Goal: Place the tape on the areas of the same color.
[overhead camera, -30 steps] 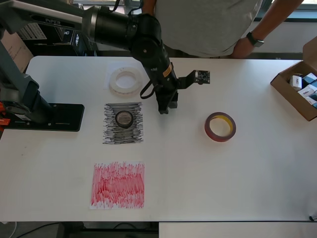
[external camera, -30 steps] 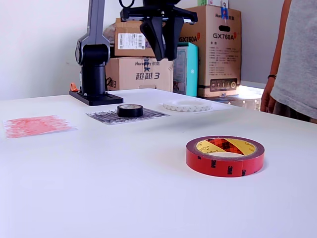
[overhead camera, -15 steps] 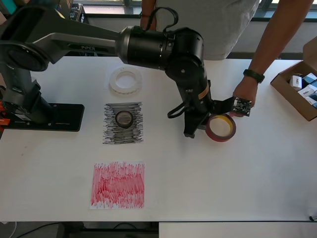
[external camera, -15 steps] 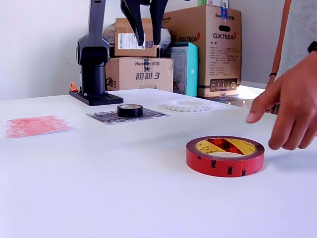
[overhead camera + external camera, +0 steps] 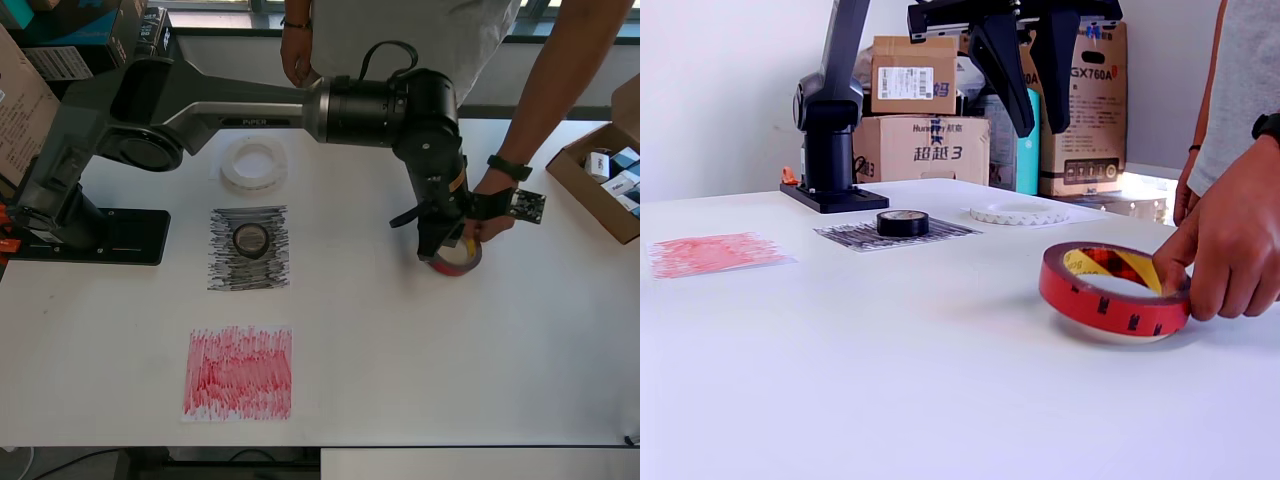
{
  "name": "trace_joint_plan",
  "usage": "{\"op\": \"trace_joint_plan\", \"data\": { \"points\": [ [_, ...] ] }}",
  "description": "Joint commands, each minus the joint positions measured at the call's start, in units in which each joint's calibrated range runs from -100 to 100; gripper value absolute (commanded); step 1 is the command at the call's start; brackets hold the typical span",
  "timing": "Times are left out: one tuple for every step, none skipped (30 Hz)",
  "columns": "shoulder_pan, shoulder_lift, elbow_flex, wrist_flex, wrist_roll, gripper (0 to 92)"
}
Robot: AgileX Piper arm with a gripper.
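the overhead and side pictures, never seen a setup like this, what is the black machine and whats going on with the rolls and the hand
The black machine is a robot arm bolted to a white table. One picture looks straight down, the other looks across the table from the side.

Its gripper, a two-fingered claw, hangs open and empty above the red tape roll. A person's hand is pinching that roll and tipping one edge off the table.

Also on the table: a small black tape roll resting on a black-scribbled sheet, a red-scribbled sheet with nothing on it, and a white tape roll that seems to sit on a faint white sheet. A cardboard box sits at the overhead view's right edge.
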Motion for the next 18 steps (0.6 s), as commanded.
{"op": "trace_joint_plan", "data": {
  "points": [
    [0.7,2.2,0.6,-0.1,0.7,27.4],
    [0.7,2.6,0.6,-0.1,0.8,27.4],
    [0.7,2.9,0.6,-0.1,0.8,27.4],
    [0.9,3.2,0.6,-0.1,0.8,27.4],
    [1.2,3.4,0.6,-0.1,0.8,27.4],
    [1.4,3.4,0.6,-0.1,0.8,27.4],
    [1.5,3.4,0.6,-0.1,0.8,27.4],
    [1.8,3.4,0.6,-0.1,0.8,27.4],
    [1.8,3.4,0.6,-0.1,0.8,27.4],
    [2.1,3.4,0.6,0.0,0.8,27.4],
    [2.4,3.4,0.6,0.4,0.8,27.4],
    [2.6,3.4,0.6,1.0,0.8,27.4],
    [2.8,3.3,0.6,1.7,0.8,27.4],
    [3.1,3.2,0.6,2.0,0.9,27.4],
    [3.3,3.1,0.6,2.2,0.9,27.4],
    [3.4,3.0,0.6,2.2,0.9,27.4],
    [3.4,2.8,0.6,2.2,0.9,27.4],
    [3.3,2.8,0.6,2.2,0.9,27.4]
  ]
}}
